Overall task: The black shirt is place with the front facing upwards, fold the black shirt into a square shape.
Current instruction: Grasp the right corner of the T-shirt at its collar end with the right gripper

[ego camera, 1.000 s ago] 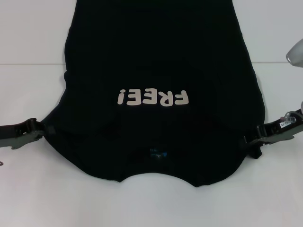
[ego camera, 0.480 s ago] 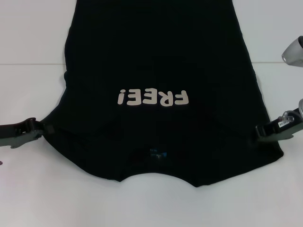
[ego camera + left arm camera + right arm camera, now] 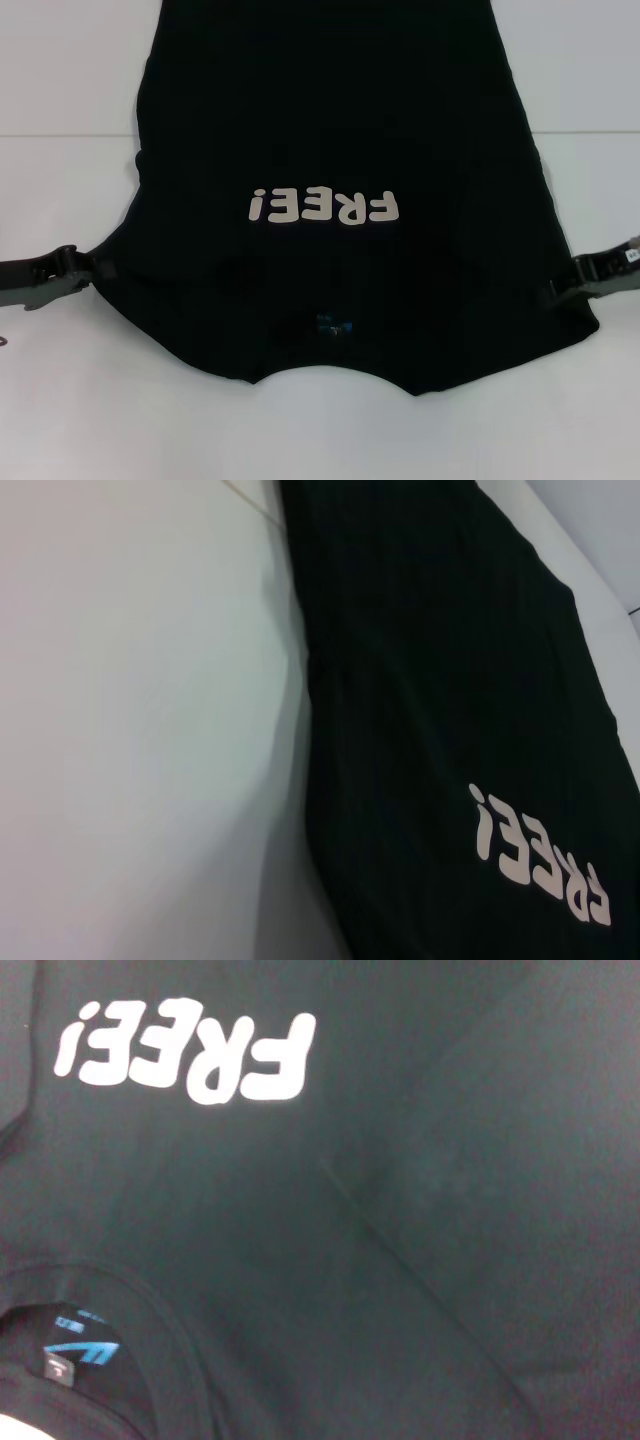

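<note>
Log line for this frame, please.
black shirt: flat, front up, collar nearest robot | left gripper: at left sleeve edge | right gripper: at right sleeve edge

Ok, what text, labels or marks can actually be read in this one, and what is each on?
"FREE!" in off-white letters on the chest of the black shirt, upside down in the head view.
Small blue neck label inside the collar: print too small to read.
White tag on the right gripper: unreadable.

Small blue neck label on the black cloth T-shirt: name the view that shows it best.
Right wrist view: the small blue neck label appears close, inside the collar. Head view shows it tiny; left wrist view misses it.
</note>
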`<state>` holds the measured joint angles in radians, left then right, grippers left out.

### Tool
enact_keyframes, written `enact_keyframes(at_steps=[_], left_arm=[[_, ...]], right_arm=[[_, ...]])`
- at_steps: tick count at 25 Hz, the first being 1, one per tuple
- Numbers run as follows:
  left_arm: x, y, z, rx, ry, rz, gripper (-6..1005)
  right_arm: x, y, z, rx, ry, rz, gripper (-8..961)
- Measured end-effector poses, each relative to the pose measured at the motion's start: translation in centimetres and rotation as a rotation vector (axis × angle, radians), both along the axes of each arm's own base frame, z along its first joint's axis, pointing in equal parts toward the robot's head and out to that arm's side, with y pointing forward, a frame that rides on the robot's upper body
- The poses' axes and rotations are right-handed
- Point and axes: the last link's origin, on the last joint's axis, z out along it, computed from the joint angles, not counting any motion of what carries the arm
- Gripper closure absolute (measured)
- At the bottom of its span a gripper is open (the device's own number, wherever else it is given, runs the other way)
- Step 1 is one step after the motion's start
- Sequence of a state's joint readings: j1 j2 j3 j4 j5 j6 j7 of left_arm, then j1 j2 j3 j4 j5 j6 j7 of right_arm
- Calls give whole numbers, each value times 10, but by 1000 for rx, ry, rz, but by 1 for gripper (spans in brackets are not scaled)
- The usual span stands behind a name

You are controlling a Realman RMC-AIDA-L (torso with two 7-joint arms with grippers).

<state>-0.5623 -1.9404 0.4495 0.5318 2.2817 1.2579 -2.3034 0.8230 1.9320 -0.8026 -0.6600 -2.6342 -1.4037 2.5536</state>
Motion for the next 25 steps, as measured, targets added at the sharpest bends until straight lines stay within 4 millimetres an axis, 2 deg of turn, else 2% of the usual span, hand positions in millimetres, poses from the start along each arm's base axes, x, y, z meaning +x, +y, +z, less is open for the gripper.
enact_keyframes(at_steps=[10,15,21,25], left_arm=[[0,-1,0,0,-3,0,973],[1,0,0,0,-3,-2,973],[0,0,0,1,-2,-1,973],[0,0,0,0,-2,-2,973]], right_arm=[[21,-9,11,30,-5,-70,515],[25,-10,14,41,-14,-77,259],[29,-9,14,55,-19,-83,65],[29,-9,9,54,-20,-81,32]])
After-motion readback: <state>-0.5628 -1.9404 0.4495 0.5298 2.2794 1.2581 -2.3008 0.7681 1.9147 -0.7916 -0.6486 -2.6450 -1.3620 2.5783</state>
